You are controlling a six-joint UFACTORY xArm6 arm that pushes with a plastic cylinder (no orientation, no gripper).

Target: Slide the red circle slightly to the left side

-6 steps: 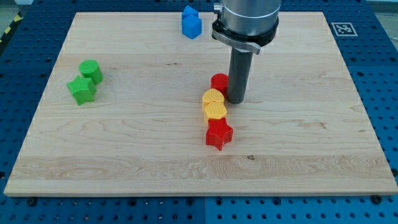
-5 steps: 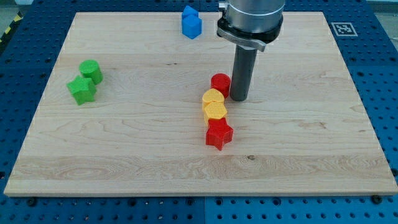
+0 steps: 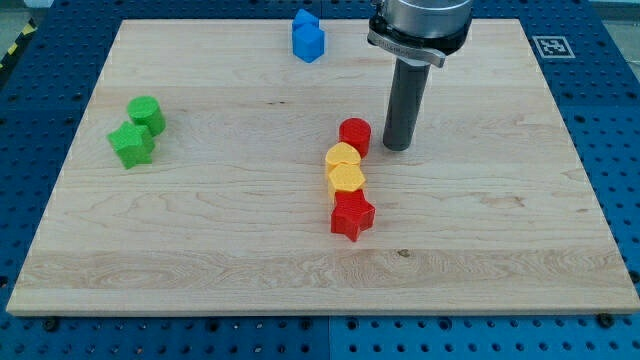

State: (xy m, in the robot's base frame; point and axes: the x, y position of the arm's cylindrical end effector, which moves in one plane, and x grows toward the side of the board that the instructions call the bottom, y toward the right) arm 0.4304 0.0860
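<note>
My tip (image 3: 398, 148) stood just right of the one red circle (image 3: 354, 134), not touching. Left of it lay two yellow blocks (image 3: 345, 170), one red star (image 3: 352, 215), two green blocks (image 3: 136, 130), two blue blocks (image 3: 308, 36); the arm's top was cut off.

arm: enters from view's top | rod: dark, upright | my tip (image 3: 398, 148): down on board

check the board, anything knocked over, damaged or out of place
Nothing stands out. The red circle sits flat beside the yellow blocks, my tip is just to its right with a small gap, and the board looks undamaged.
</note>
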